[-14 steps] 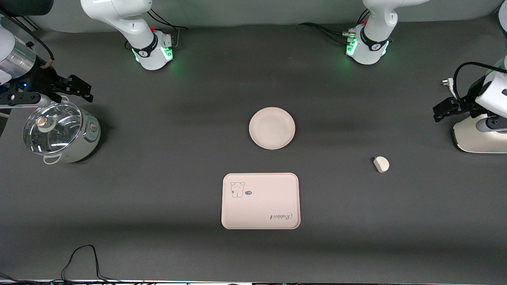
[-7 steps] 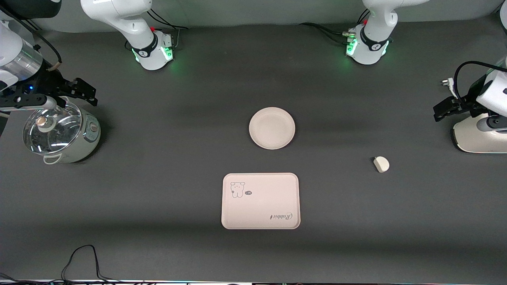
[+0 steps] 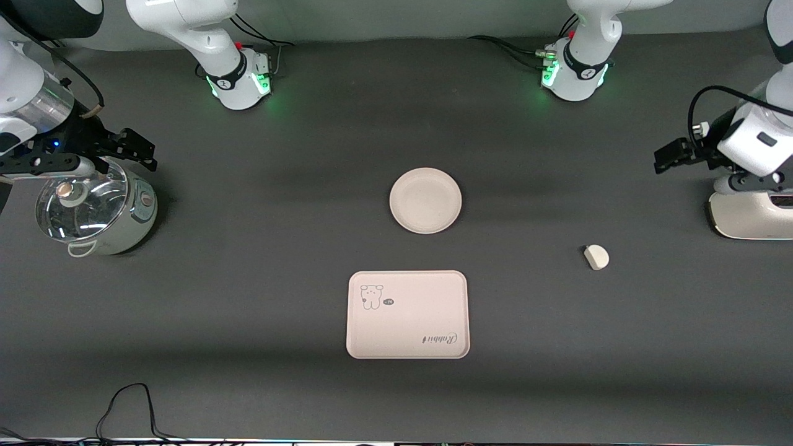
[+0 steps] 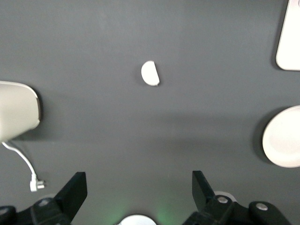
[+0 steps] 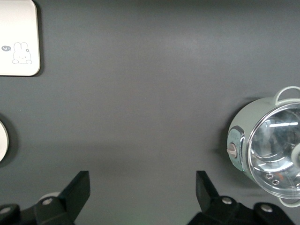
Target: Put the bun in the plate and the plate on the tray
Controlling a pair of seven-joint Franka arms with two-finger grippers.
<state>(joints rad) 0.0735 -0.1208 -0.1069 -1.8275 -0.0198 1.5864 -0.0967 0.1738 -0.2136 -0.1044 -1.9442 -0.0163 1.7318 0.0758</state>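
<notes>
Two robot arms are seen at a dark grey table [image 3: 248, 248], with three pale task items laid out on it. The plate [image 3: 425, 201], a round cream dish with a raised rim, is placed near the middle of the table and holds nothing. The tray [image 3: 407, 314], a cream-pink rectangle with rounded corners, a small cartoon animal print and cursive lettering, is set nearer to the front camera than the plate, apart from it, with nothing on it. The bun [image 3: 597, 257], a small off-white half-dome, is found on the bare table toward the left arm's end, well apart from both plate and tray.

The left gripper [image 3: 669, 158] is held in the air at the left arm's end of the table, beside a cream-white appliance [image 3: 743, 215]. Its jaws are spread wide and nothing is held between them. In the left wrist view the two dark fingers [image 4: 75, 190] are shown far apart, with the bun [image 4: 150, 73] on the table past them and the edge of the plate [image 4: 283, 143] at the side.

The right gripper [image 3: 133, 148] is held over the rim of a pale green pot with a glass lid [image 3: 93, 207] at the right arm's end of the table. Its jaws are likewise spread wide, gripping nothing. In the right wrist view the pot [image 5: 267, 150] and a corner of the tray [image 5: 18, 42] are visible.
</notes>
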